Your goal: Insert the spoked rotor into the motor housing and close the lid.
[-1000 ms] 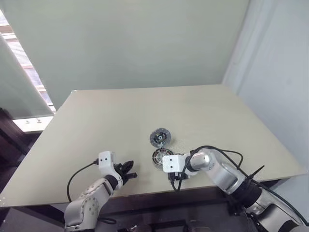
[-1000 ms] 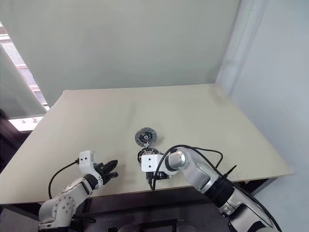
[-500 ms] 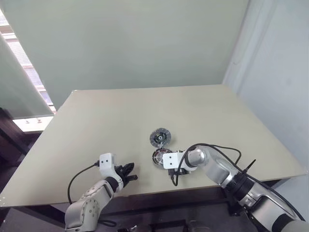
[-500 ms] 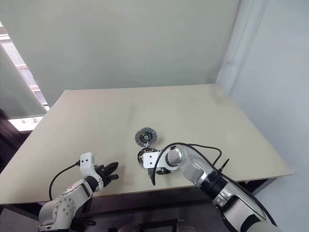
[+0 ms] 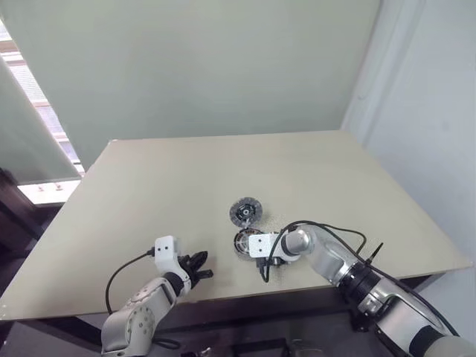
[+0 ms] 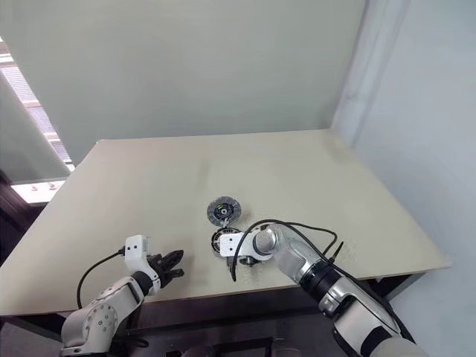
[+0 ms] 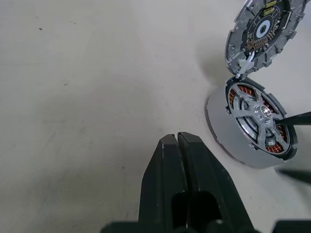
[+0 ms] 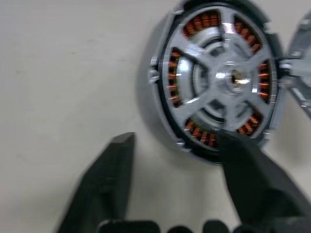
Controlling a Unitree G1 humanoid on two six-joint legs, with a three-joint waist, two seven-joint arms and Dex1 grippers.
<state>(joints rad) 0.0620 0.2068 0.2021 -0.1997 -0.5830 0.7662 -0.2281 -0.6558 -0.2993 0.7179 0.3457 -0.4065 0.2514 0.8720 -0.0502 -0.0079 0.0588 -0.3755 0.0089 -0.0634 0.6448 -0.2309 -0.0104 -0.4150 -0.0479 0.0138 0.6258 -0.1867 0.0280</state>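
From above, a pale beige table [image 5: 186, 186] stands against a plain greenish wall [image 5: 208, 67]. Left wrist: left gripper [image 7: 177, 141] closed. Right wrist: right gripper [image 8: 177, 148] spread beside the shiny spoked rotor [image 8: 226, 77] seated in the copper-wound motor housing [image 8: 158, 114]; gray ridged lid [image 7: 262, 31] just beyond.

Silver spoked rotor [image 8: 218, 77]; copper-orange windings; gray lid [image 7: 262, 31].
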